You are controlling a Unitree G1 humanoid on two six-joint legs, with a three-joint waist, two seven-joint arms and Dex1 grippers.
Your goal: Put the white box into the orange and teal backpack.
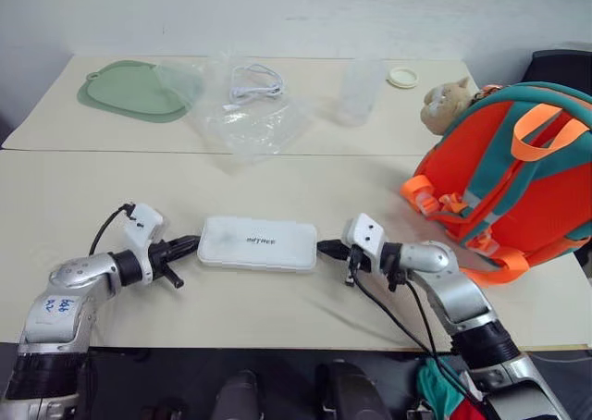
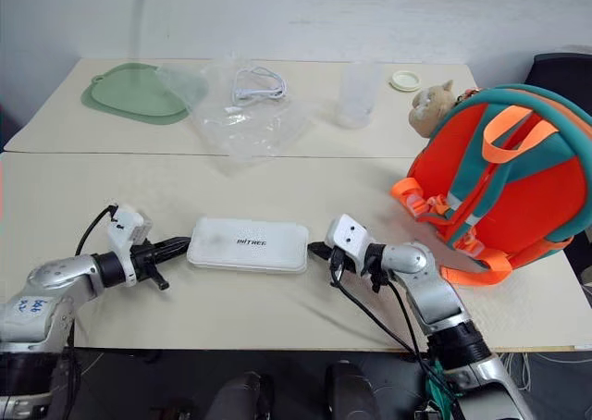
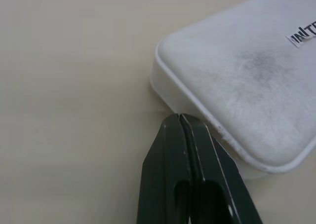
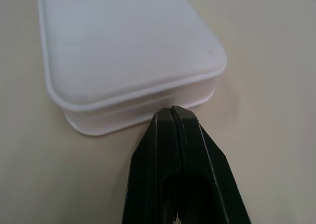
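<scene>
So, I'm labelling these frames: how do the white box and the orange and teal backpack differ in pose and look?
The white box lies flat on the near table between both shut grippers; the orange and teal backpack stands upright at the table's right side. The box is plain white with small dark lettering; the backpack is bright orange with teal trim and straps. Both rest on the table, apart from each other.

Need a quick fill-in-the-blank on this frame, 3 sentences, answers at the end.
1. The white box lies flat on the table between the two ____.
2. Both the left gripper and the right gripper have their fingers ____.
3. The orange and teal backpack stands on the robot's ____ side.

Missing words: grippers; shut; right
</scene>
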